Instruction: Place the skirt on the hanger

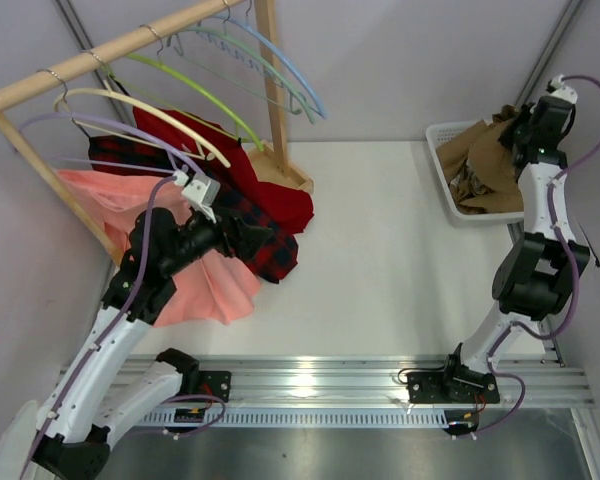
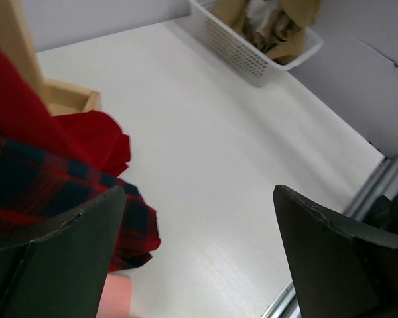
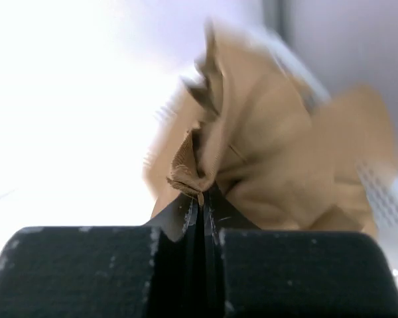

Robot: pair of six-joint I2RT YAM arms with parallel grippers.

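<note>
- The white table (image 1: 380, 260) is carrying a wooden rack (image 1: 120, 45) at its 10 o'clock corner and a white basket (image 1: 440, 150) at its 2 o'clock corner, well apart.
- The skirt (image 1: 480, 165) is lying crumpled in the basket. It is a bunched heap with no clear long axis.
- The hanger (image 1: 242, 50) is hanging from the rack's rail between the light blue hanger (image 1: 290, 75) and the lime-green hanger (image 1: 205, 95). Its arch is running roughly from 10 to 4 o'clock.
- The right gripper (image 1: 525, 130) is sitting over the basket's 1 o'clock side, its fingertips (image 3: 179, 212) clamping a tan fold of the skirt. From there the hanger is lying at about 9 to 10 o'clock, across the whole table.
- The left gripper (image 1: 258, 238) is hanging spread wide and empty beside the plaid skirt (image 1: 275, 265). The hanger is lying at its 12 o'clock, so I judge this arm the nearer one to it.
</note>
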